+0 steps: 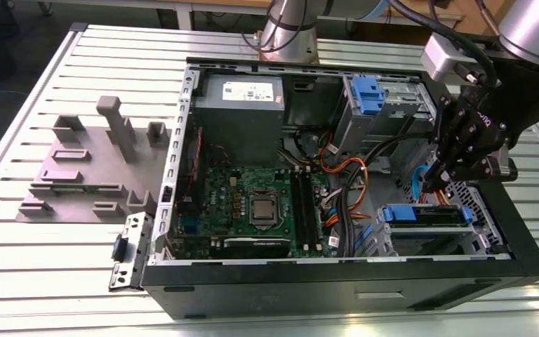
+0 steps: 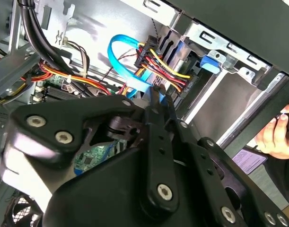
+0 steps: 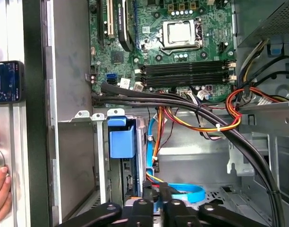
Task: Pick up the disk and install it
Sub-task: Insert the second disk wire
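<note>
the open computer case (image 1: 344, 277) lay on its side on a slatted metal table (image 1: 54, 253), with a grey fixture block (image 1: 92, 175) to the exterior view's left. the arm reached into the case at the exterior view's right, its gripper (image 1: 435, 184) low among the cables; the fingers (image 2: 156, 101) looked drawn together, with nothing seen between them. the disk (image 1: 426, 214) sat in the lower drive bay, blue rail facing up, just below the gripper. the first wrist view added the motherboard (image 3: 177, 42) with its processor, the disk's blue latch (image 3: 121, 141) and a phone (image 3: 7, 81). the second wrist view also caught a person's hand (image 2: 279, 137) at the case edge.
</note>
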`<state>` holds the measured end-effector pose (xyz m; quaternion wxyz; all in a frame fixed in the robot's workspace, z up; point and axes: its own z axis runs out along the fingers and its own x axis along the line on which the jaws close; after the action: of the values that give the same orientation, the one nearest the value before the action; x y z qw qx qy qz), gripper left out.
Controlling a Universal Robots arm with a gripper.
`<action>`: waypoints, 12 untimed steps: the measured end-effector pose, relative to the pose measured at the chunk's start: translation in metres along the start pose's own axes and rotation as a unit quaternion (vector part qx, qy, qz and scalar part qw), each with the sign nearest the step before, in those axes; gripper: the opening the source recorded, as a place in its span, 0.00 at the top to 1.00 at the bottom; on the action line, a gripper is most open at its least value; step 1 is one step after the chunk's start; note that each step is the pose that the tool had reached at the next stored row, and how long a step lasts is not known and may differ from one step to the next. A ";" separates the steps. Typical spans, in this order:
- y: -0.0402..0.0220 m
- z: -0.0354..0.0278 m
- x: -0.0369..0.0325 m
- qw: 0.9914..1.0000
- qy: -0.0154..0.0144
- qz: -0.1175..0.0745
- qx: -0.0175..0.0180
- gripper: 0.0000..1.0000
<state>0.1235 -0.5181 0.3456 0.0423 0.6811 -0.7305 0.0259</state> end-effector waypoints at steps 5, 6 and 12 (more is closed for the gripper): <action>0.0000 0.0000 0.0001 1.000 0.007 -0.001 0.001 0.84; 0.0001 0.0000 0.0002 1.000 0.008 -0.001 0.001 0.84; 0.0021 0.0000 0.0008 1.000 0.011 -0.003 0.001 0.84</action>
<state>0.1214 -0.5188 0.3458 0.0494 0.6829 -0.7281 0.0339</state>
